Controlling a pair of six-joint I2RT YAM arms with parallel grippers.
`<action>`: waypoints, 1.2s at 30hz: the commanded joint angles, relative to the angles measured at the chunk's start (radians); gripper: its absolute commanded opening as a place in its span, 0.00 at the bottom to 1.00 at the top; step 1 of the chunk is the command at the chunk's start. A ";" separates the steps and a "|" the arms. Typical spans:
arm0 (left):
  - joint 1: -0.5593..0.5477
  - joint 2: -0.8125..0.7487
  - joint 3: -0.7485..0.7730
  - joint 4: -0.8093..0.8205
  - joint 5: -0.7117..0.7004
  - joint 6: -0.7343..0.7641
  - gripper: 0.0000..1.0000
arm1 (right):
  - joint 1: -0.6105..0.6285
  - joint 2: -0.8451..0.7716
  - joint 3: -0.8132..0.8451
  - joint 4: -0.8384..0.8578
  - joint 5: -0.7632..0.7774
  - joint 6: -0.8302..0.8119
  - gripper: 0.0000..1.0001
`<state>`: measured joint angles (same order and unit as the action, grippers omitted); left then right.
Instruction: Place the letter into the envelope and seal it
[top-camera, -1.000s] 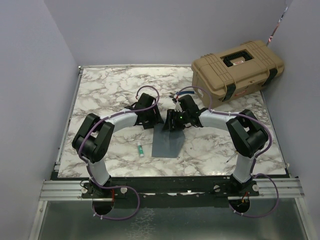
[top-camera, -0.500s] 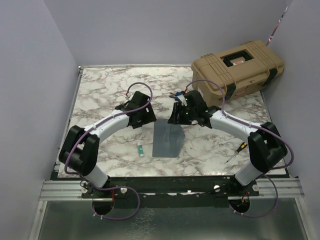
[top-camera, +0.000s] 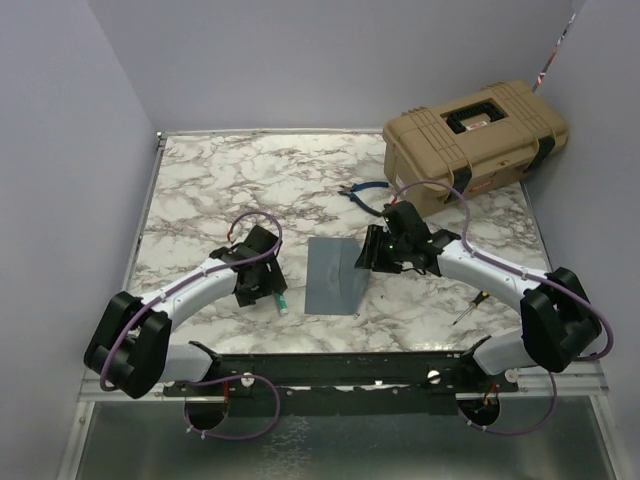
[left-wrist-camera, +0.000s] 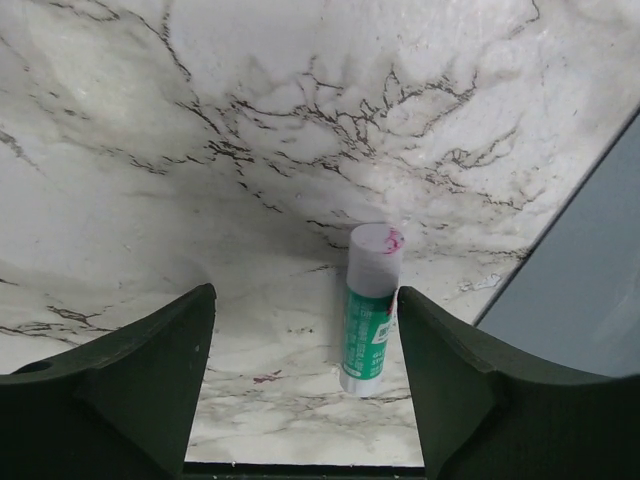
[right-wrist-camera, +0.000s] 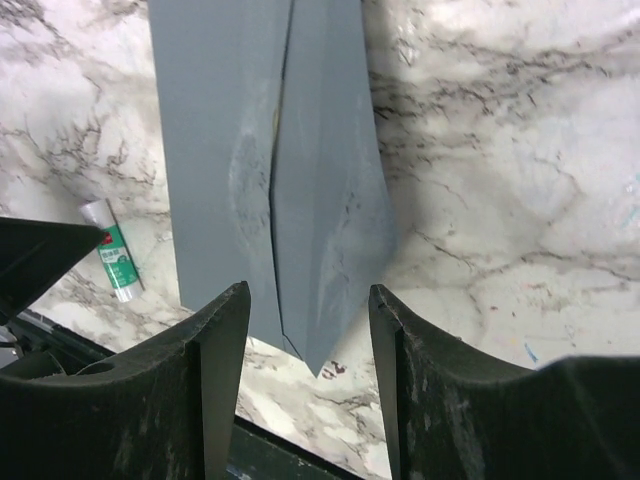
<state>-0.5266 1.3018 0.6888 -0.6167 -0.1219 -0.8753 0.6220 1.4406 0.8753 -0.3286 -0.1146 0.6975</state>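
The grey-blue envelope (top-camera: 337, 277) lies flat on the marble table, its pointed flap open to the right; it also shows in the right wrist view (right-wrist-camera: 225, 130). The letter is not in view. My right gripper (top-camera: 369, 257) is open and empty, just above the envelope's right edge, with the flap's point between its fingers (right-wrist-camera: 308, 345). My left gripper (top-camera: 268, 288) is open and low over a green-and-white glue stick (top-camera: 281, 298). The glue stick (left-wrist-camera: 369, 310) lies on the table between the fingers, close to the right finger (left-wrist-camera: 440, 370); contact is unclear.
A tan tool case (top-camera: 474, 139) stands at the back right. Blue-handled pliers (top-camera: 358, 194) lie behind the envelope. A screwdriver (top-camera: 469, 308) lies at the right front. The table's near edge (top-camera: 340, 352) runs just in front of both grippers.
My left arm has swung left and nearer, to the glue stick. My right arm has moved right and nearer, off the envelope's far end. The envelope now lies flatter.
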 joint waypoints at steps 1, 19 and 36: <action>-0.017 -0.014 -0.032 0.100 0.093 -0.019 0.73 | 0.006 -0.033 -0.040 -0.041 0.047 0.033 0.55; -0.150 0.016 0.000 0.093 -0.098 0.009 0.00 | 0.007 -0.069 -0.024 -0.059 0.037 0.026 0.55; -0.151 -0.194 0.241 0.429 0.404 0.679 0.00 | 0.007 -0.089 0.345 -0.068 -0.413 -0.075 0.77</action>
<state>-0.6765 1.1110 0.8776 -0.2684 0.1436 -0.3641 0.6228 1.3853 1.1389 -0.3756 -0.4633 0.6201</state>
